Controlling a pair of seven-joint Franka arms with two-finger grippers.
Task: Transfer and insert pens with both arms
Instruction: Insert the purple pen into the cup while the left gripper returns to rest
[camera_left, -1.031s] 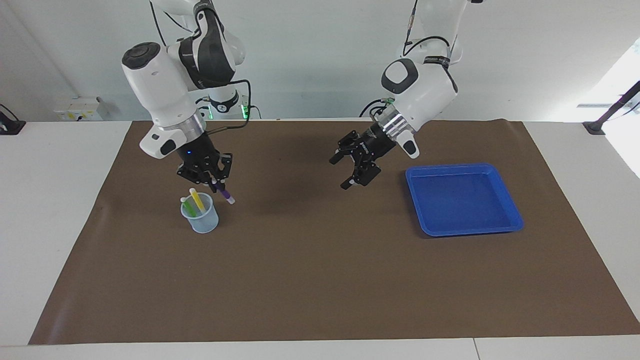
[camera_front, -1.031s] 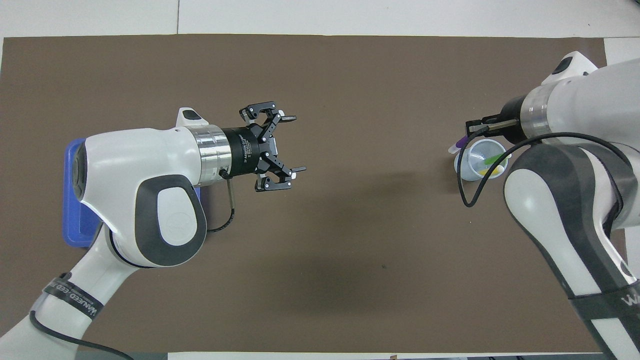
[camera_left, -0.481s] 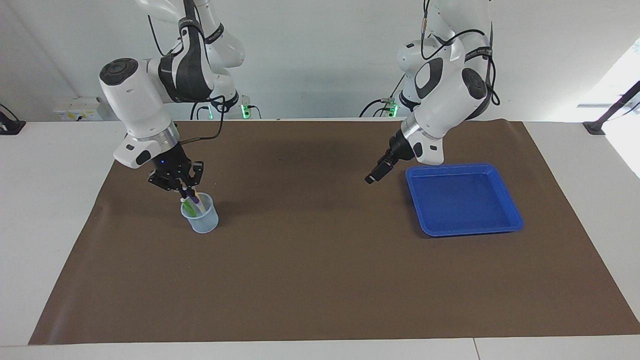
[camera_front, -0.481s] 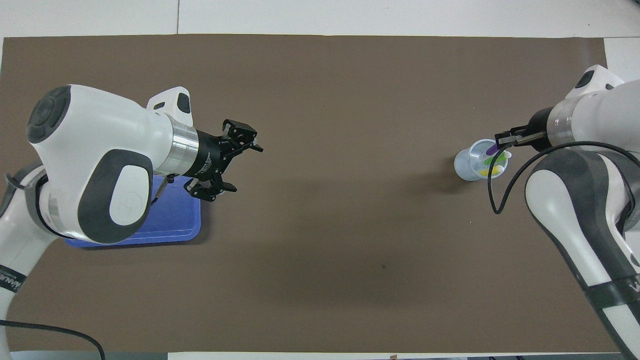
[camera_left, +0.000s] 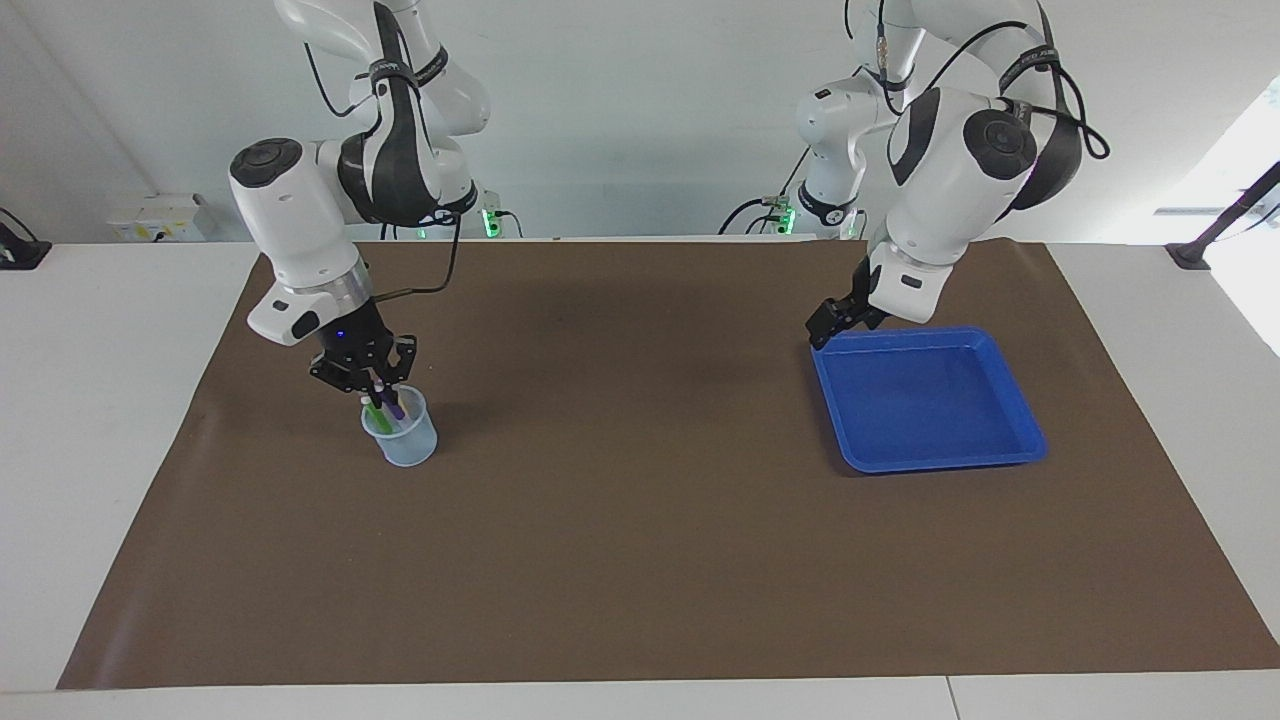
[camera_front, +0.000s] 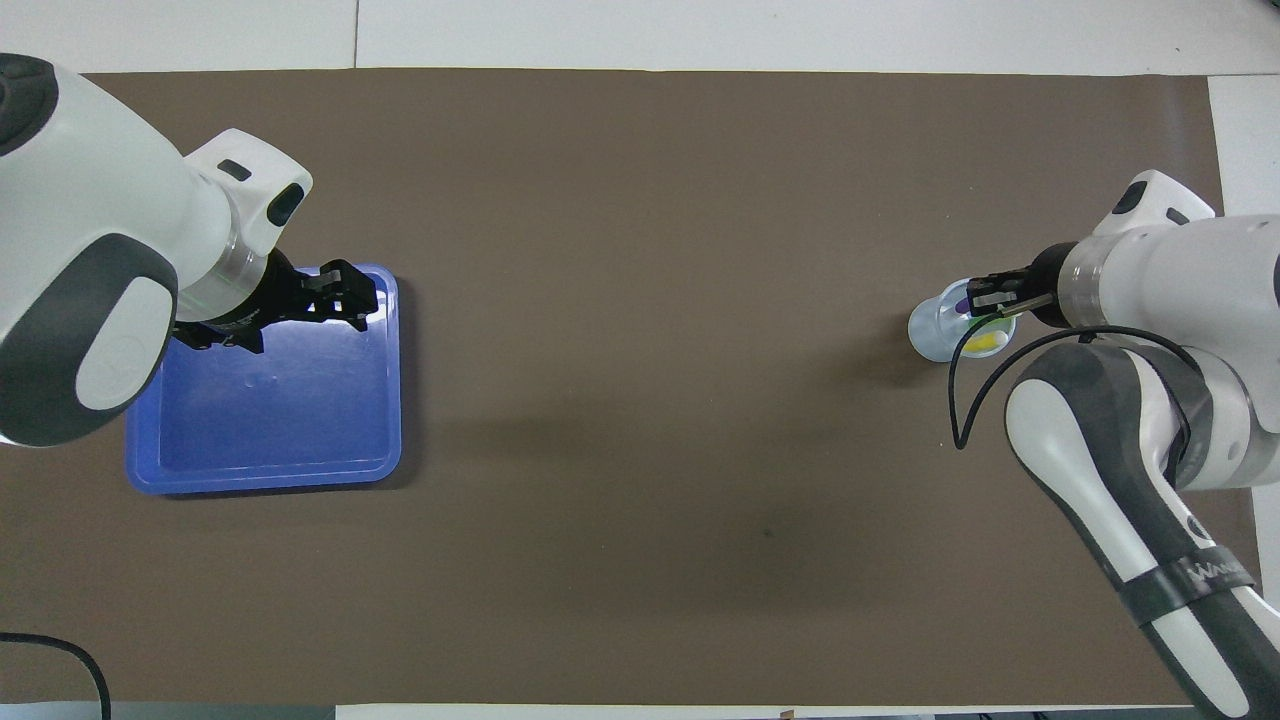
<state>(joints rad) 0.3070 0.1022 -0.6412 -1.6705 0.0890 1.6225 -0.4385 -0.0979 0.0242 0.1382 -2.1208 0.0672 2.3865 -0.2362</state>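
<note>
A clear plastic cup stands toward the right arm's end of the mat. A green pen and a yellow pen lean inside it. My right gripper hangs just over the cup's rim, shut on the purple pen, whose lower end reaches down into the cup. My left gripper hovers open and holding nothing over a corner of the blue tray on the side away from the robots.
The brown mat covers most of the white table, and cup and tray both sit on it. The blue tray holds nothing. A black cable loops from the right wrist beside the cup.
The right gripper swung over the cup and lowered the purple pen into it beside the other two. The left arm drew back from mid-mat to above the tray's corner.
</note>
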